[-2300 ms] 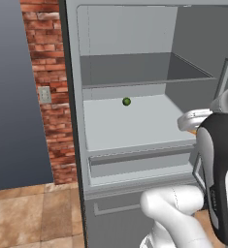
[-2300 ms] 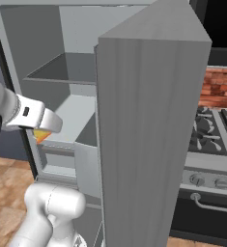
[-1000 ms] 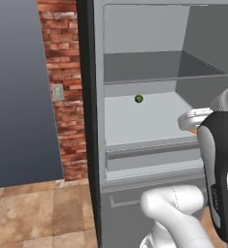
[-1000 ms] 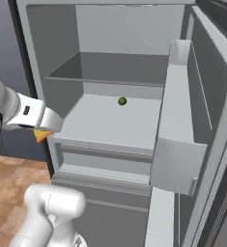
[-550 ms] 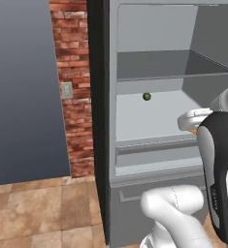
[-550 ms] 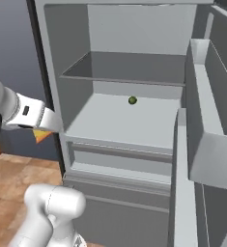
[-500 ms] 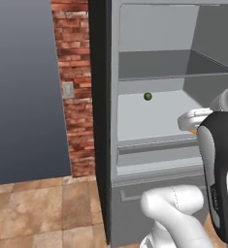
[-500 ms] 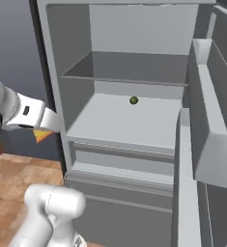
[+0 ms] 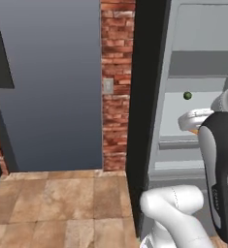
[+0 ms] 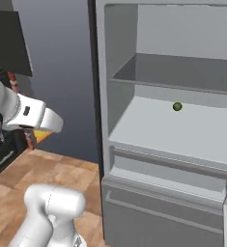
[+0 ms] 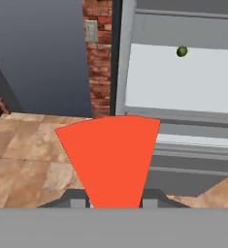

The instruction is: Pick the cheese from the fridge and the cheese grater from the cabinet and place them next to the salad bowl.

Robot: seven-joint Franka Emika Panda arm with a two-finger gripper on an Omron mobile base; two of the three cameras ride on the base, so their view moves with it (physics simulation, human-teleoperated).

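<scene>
Two dark fingertips of the gripper [image 11: 110, 203] sit at the bottom of the hand view, closed on the cheese [image 11: 110, 157]. The cheese shows as a red-orange wedge, its narrow end clamped between the fingers and its wide curved edge fanning away from the hand. Its long axis runs straight out along the gripper's line of sight, toward the fridge [image 11: 183, 97].

From the right base view, the gripper [image 10: 42, 132] is held out to the left of the fridge [image 10: 134, 159], with a sliver of orange cheese [image 10: 41, 136] peeking from under the white hand. From the left base view, a small orange bit of cheese [image 9: 195, 131] shows just below the hand, in front of the fridge [image 9: 183, 121] interior.

The fridge stands open, with pale grey walls, flat shelves and drawers below. A small dark green ball [image 10: 177, 106] rests toward the back of the middle shelf, well apart from the gripper.

Left of the fridge is a narrow brick column [image 9: 114, 82] with a pale wall switch [image 9: 108, 86], then a blue-grey wall [image 9: 52, 82]. The floor [image 9: 62, 203] is brown tile.
</scene>
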